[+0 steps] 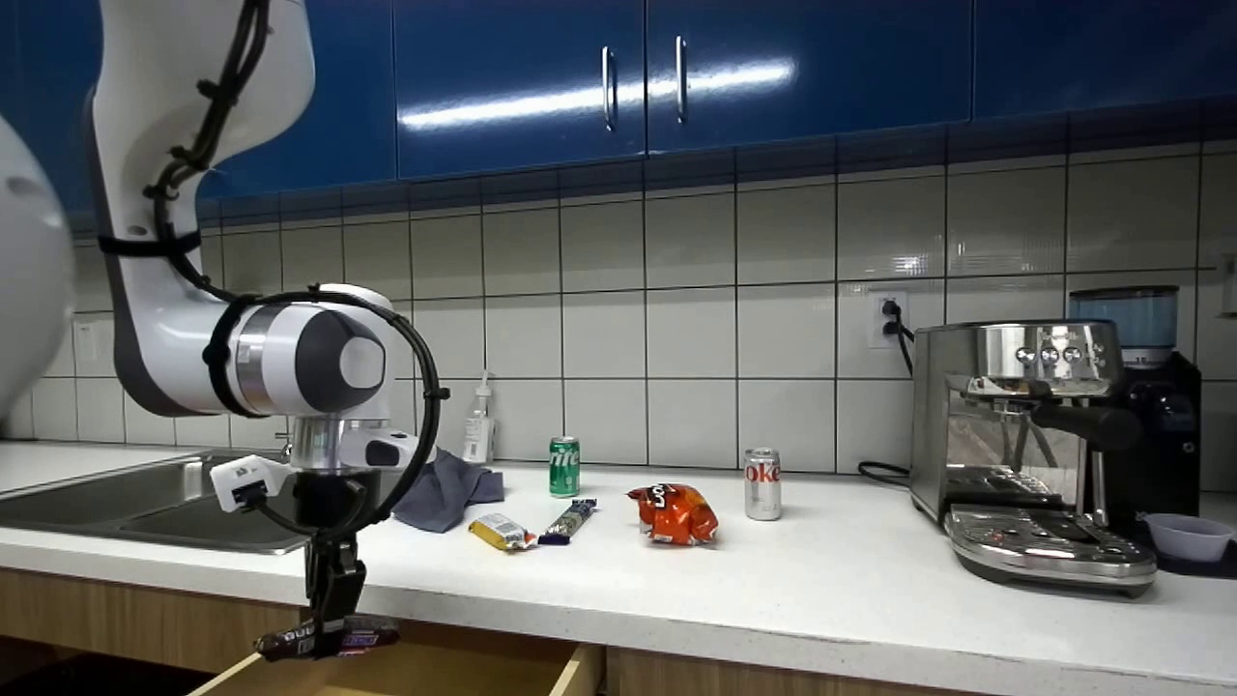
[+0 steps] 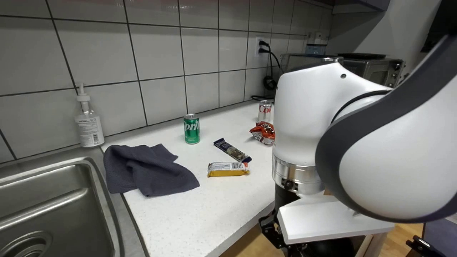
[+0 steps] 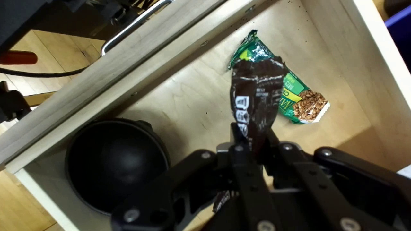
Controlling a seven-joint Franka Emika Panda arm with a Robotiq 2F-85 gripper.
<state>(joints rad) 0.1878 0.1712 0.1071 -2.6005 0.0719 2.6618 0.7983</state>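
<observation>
Closest to the lens in the wrist view is the gripper, clamped on a candy bar in a brown wrapper. The bar is over the open drawer; below it, on the drawer's floor, lies a green granola packet, partly hidden by the bar, and the two look apart. A black pot stands in a corner of the drawer.

In an exterior view, the bar sits crosswise in the grip, roughly level, near the drawer's rim. Behind and above the drawer, the counter bears a yellow packet, a navy packet, a red chip bag, a green can and a silver can.

In an exterior view, a white plate covers much of the gripper and the bar is not seen; a slice of the drawer shows below the counter's edge.

The step in hand seems to be holding the bar above the drawer. The next move, I judge, calls for a steady hold with the bar's ends clear of the drawer's walls; any loosening calls for its floor close beneath.
</observation>
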